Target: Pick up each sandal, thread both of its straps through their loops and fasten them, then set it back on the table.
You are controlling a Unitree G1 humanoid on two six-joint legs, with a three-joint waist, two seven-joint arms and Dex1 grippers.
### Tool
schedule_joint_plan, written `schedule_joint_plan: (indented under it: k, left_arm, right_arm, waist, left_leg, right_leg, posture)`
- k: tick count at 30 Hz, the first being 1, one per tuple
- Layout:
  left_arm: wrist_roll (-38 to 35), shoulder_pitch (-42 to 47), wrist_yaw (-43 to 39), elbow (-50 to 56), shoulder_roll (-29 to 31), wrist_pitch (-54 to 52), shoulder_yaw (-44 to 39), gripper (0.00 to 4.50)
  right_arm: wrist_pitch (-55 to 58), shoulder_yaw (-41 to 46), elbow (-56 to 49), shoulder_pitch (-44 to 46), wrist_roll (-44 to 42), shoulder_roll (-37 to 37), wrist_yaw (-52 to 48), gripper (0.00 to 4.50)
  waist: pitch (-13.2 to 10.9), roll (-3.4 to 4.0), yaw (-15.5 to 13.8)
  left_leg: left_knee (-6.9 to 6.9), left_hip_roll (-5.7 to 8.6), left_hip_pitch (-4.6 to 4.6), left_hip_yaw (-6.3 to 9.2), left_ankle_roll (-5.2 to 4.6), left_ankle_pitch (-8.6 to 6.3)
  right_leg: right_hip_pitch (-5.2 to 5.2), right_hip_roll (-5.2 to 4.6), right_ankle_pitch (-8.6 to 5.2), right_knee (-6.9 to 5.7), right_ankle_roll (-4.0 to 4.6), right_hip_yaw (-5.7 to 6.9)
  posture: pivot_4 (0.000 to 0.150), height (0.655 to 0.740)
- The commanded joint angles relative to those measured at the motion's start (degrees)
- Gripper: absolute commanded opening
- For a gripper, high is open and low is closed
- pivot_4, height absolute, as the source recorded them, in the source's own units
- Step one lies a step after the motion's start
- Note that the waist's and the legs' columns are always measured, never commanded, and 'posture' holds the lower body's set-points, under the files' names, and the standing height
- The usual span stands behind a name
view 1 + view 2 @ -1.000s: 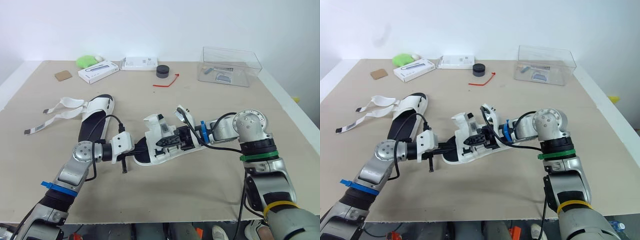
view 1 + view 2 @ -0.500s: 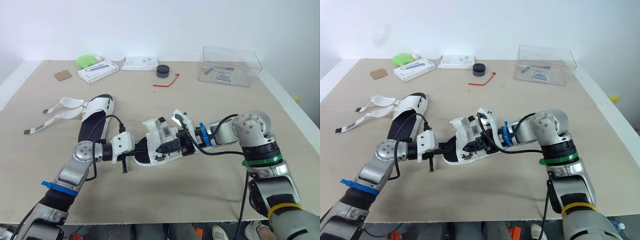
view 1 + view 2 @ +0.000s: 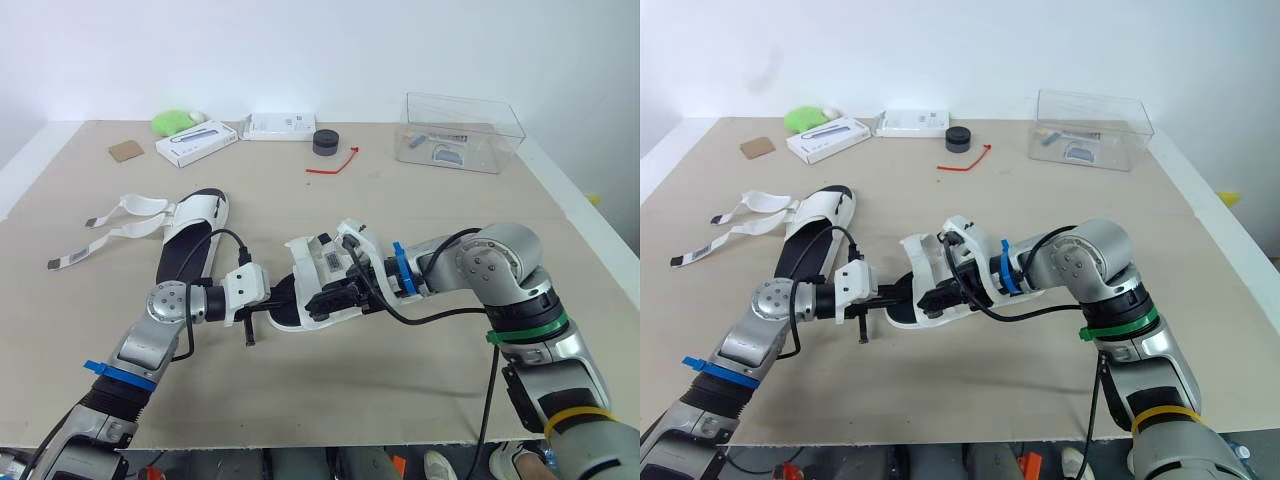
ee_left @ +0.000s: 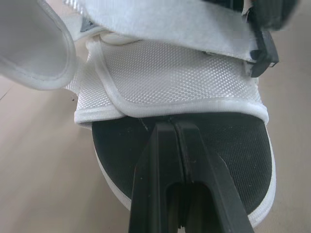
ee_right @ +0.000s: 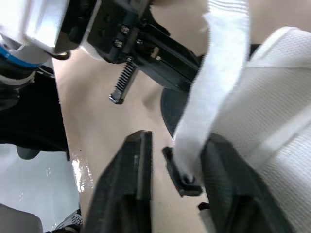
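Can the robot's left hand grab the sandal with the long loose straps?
Probably not now. The loose-strapped sandal lies close beside that arm, nothing between, but the left hand is shut on the sole of the held sandal.

Left gripper [image 4: 173, 127] has its fingers pressed tight together with no gap – can't tell if anything is pinched. They lie over the black footbed [image 4: 228, 145] of a white sandal [image 4: 184, 77], tips right at the piped edge of its mesh upper. A wide white strap [image 4: 160, 19] crosses the upper and ends by a black buckle [image 4: 260, 51]. A second strap [image 4: 34, 48] curls loose beside it – beige table [image 4: 43, 189] beneath.
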State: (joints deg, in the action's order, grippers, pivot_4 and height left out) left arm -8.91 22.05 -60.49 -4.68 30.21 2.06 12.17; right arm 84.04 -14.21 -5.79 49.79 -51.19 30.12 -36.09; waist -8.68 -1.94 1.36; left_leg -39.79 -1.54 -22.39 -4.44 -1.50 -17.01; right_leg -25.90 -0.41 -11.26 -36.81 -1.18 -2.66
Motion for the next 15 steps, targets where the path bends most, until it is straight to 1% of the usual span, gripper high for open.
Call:
schedule_joint_plan:
  k: [1,7,15]
  left_arm:
    - [1.6,-0.5,-0.2,-1.3,0.7,-0.6,0.9,0.0]
    - [1.6,-0.4,-0.1,-1.4,0.7,-0.6,0.9,0.0]
    - [1.6,-0.9,0.2,-0.8,0.6,-0.8,1.0,0.0]
  right_arm:
    - [-0.5,2.2,0.8,2.3,1.5,-0.3,-0.5,1.47]
    - [-1.9,3.3,4.7,5.3,4.1,-1.7,-1.3,1.47]
    - [-2.9,2.0,8.8,7.4,6.7,-3.5,-3.8,1.47]
  waist:
    - [0.0,0.01,0.0]
    - [0.0,0.01,0.0]
    - [0.0,0.01,0.0]
  left_leg:
    - [0.0,0.0,0.0,-0.01,0.0,0.0]
    - [0.0,0.0,-0.01,-0.02,0.0,0.0]
    - [0.0,0.01,-0.01,-0.05,0.0,0.0]
  right_leg:
    - [0.0,0.0,0.0,0.0,0.0,0.0]
    - [-0.03,0.0,0.01,-0.02,0.02,0.01]
    - [-0.04,0.0,0.01,-0.04,0.02,0.0]
  posture:
    - [0.15,0.74]
    - [0.15,0.74]
    - [0.15,0.74]
